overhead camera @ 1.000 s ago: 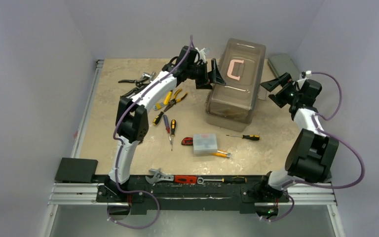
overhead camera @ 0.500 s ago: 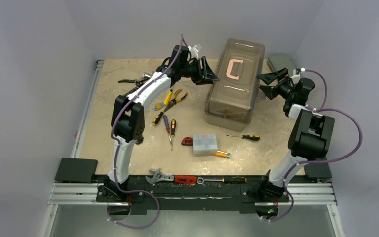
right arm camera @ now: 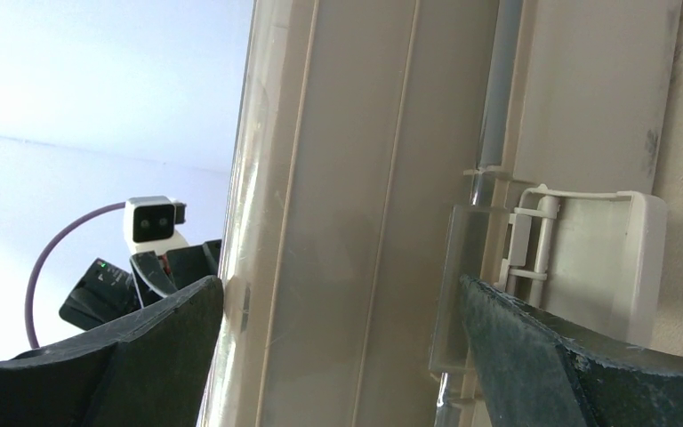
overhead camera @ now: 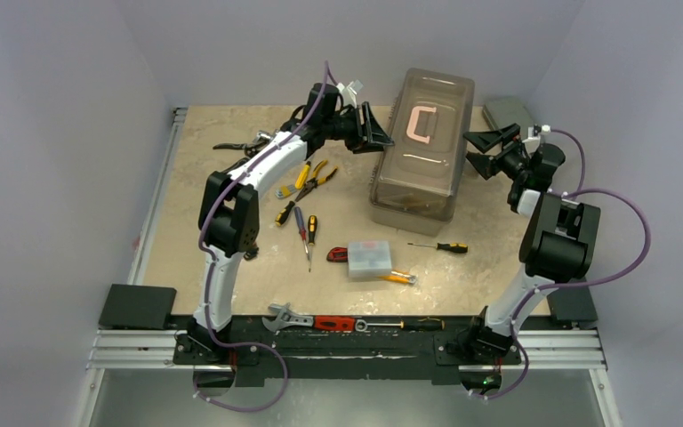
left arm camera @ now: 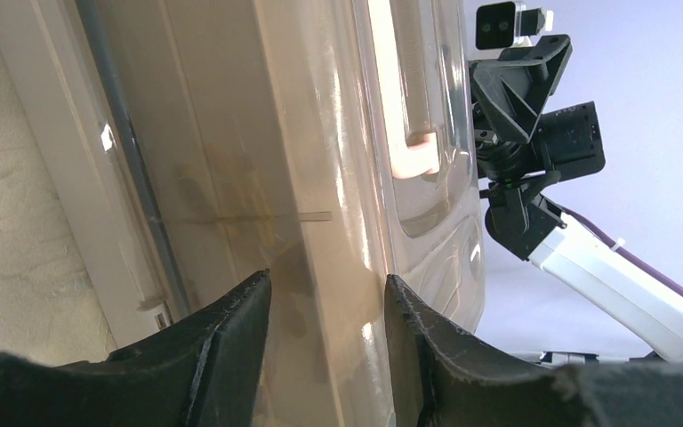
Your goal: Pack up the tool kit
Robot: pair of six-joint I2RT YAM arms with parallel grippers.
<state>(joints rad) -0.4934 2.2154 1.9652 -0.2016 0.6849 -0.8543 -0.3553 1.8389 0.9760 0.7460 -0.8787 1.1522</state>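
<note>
1. The box (overhead camera: pixel 409 200) stood shut at the far middle of the table (overhead camera: pixel 182 222), with its lid (overhead camera: pixel 440 89) down and its handle (overhead camera: pixel 422 124) flat on top. We judged that it had to be opened before anything could go in.
2. The left gripper (left arm camera: pixel 325 295) was at the box's left side, its fingers straddling the lid's upper edge. The jaws were narrowed onto that edge and seemed to pinch it, a hold that we thought suited lifting the lid.
3. The right gripper (right arm camera: pixel 340 283) faced the opposite side with its jaws spread wide and held nothing. The box wall and a latch (right arm camera: pixel 578 258) lay between its fingers, so we took it to be lined up on that latch, or placed there to steady the box.
4. The pliers (overhead camera: pixel 309 176) and screwdrivers (overhead camera: pixel 301 224) lay loose on the table, left of the box and apart from it, not yet packed.
5. A small case (overhead camera: pixel 369 258) sat nearer the arms, in front of the box, touched by neither gripper.
</note>
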